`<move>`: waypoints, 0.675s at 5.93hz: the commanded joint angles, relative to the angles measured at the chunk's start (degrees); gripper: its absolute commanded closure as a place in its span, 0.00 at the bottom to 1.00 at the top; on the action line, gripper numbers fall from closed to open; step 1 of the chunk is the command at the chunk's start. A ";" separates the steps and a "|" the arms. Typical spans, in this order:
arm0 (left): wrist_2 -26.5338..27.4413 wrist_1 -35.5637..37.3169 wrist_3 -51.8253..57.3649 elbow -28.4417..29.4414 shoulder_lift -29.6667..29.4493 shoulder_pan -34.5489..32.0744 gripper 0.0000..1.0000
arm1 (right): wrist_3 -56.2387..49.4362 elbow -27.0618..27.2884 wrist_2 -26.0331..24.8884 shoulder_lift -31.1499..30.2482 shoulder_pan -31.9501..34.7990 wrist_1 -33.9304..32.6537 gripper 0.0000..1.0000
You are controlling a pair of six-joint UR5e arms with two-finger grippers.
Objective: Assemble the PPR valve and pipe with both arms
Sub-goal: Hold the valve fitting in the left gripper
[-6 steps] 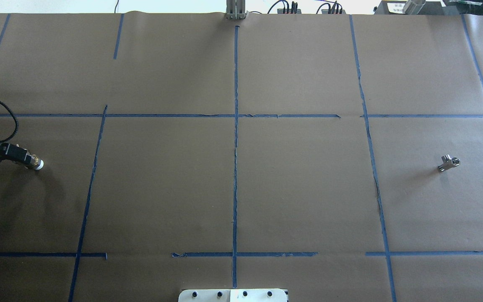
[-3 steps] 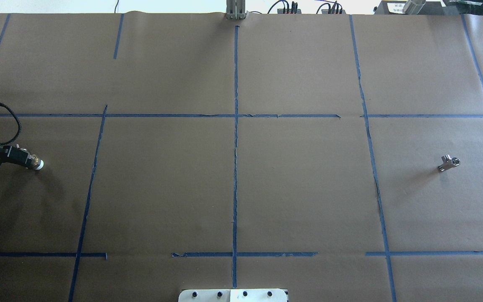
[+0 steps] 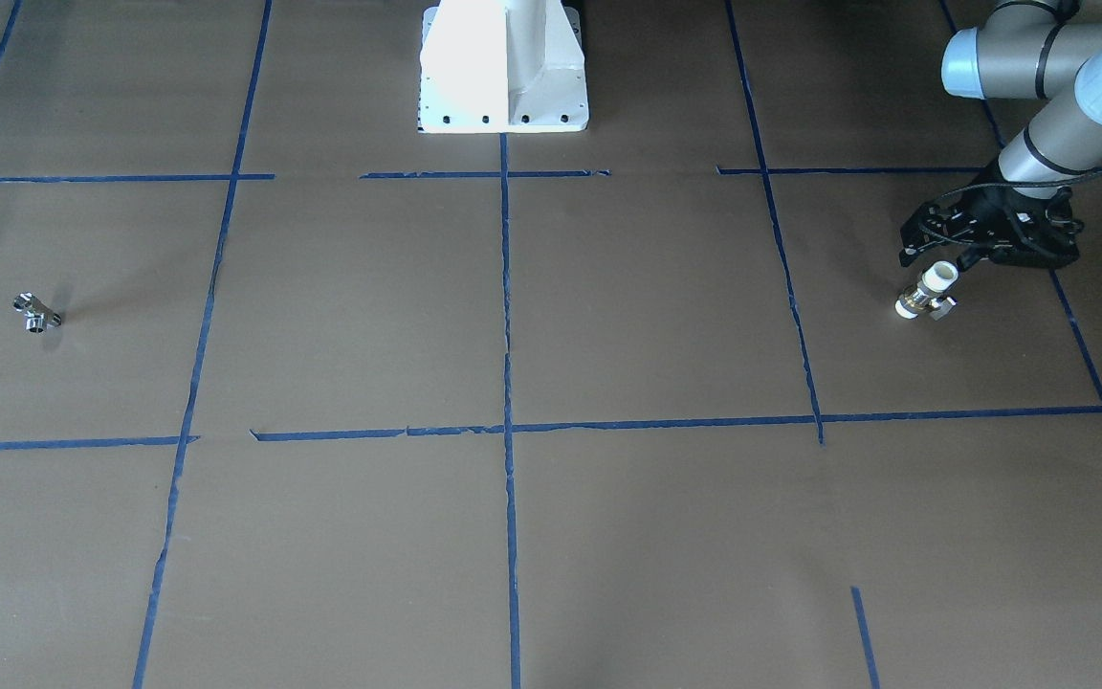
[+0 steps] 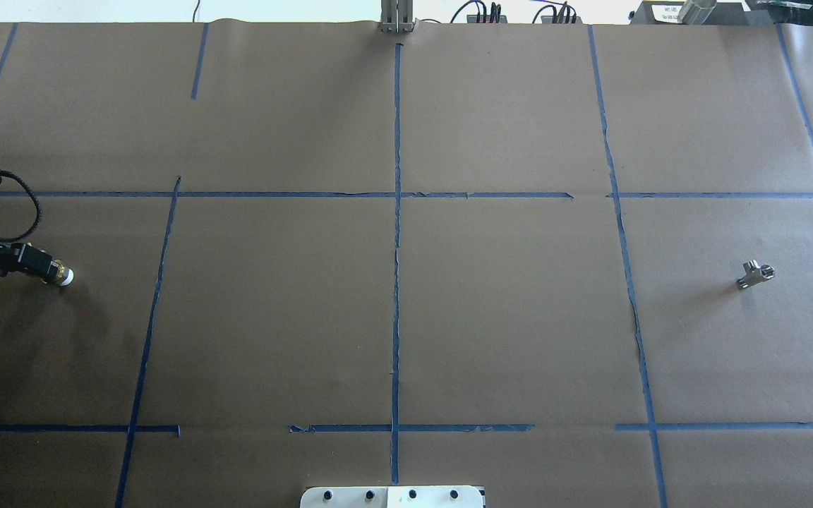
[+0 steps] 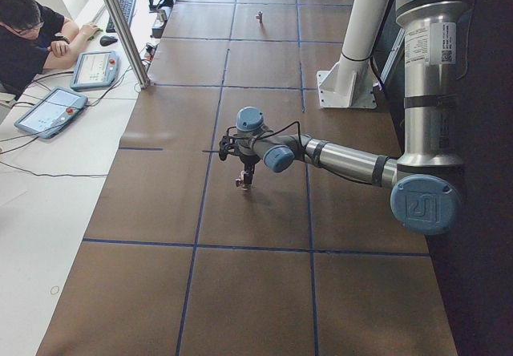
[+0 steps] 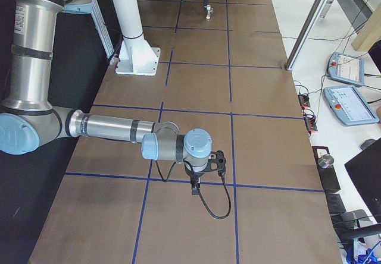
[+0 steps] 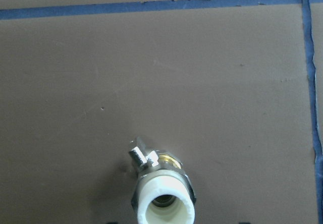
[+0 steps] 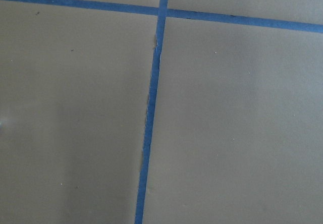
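The PPR valve [image 3: 927, 292] stands on end on the brown paper at the robot's far left, one white end down and one up, with a brass band and a side stub. It also shows in the overhead view [image 4: 62, 274] and from above in the left wrist view [image 7: 162, 196]. My left gripper [image 3: 936, 260] hovers just above its top end, its fingers [image 3: 909, 247] spread wider than the valve. The pipe [image 4: 755, 274], a small chrome T fitting, lies alone at the far right [image 3: 36, 313]. My right gripper [image 6: 195, 185] points down at the table's right end; I cannot tell whether it is open or shut.
Blue tape lines [image 4: 396, 233] split the paper into squares. The white robot base [image 3: 503, 72] stands at the robot's edge. An operator [image 5: 28, 31] sits behind a metal post [image 5: 120, 27], with tablets [image 5: 50, 109] beside the table.
In the overhead view the left gripper has barely moved. The valve and the pipe have not moved.
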 commanded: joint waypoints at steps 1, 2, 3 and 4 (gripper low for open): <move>0.00 0.01 0.45 0.14 0.05 -0.08 0.16 | 0.00 0.00 0.00 0.00 0.00 0.00 0.00; 0.09 0.09 0.54 0.14 0.05 -0.08 0.16 | 0.00 0.00 0.00 0.00 0.00 0.00 0.00; 0.09 0.09 0.54 0.40 0.05 -0.26 0.16 | 0.00 0.00 0.00 0.00 0.00 0.00 0.00; 1.22 0.09 0.63 0.40 0.14 -0.26 0.16 | 0.00 0.00 0.00 0.00 0.00 0.00 0.00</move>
